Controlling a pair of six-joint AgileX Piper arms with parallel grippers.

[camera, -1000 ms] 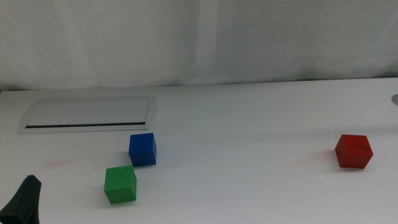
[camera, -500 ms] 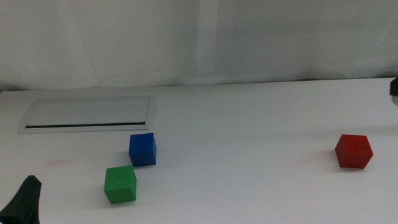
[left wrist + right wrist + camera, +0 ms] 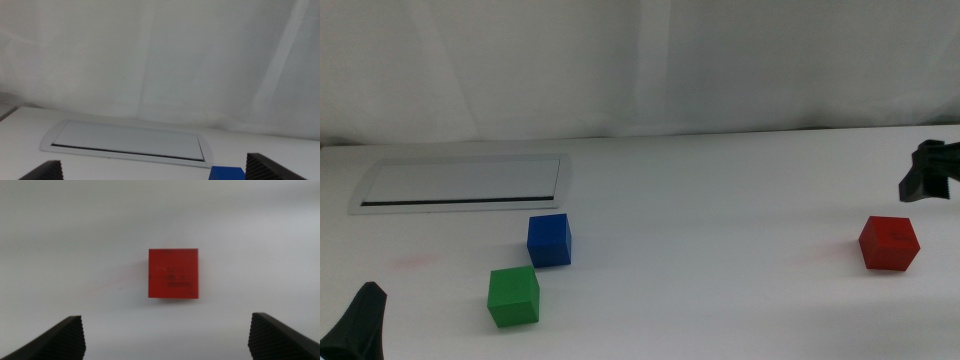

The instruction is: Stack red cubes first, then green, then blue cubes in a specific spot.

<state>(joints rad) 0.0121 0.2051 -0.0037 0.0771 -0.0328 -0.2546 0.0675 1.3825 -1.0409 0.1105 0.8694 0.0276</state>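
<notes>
Your left end effector [image 3: 358, 325] waits at the table's [image 3: 720, 290] near left corner, jaws spread. Beyond it sit the green cube [image 3: 513, 296] and, just behind, the blue cube [image 3: 549, 240] — apart, it seems. Far right, your right end effector [image 3: 165, 335] hovers wide open over the red cube [image 3: 173, 273].

There are 3 cubes on the table [image 3: 720, 200]: 1 red cube [image 3: 889, 243], 1 green cube [image 3: 513, 296] and 1 blue cube [image 3: 549, 240]. 2 grippers show: the left gripper [image 3: 360, 325] and the right gripper [image 3: 930, 172]. 1 flat grey panel [image 3: 462, 184] is set into the tabletop.
</notes>
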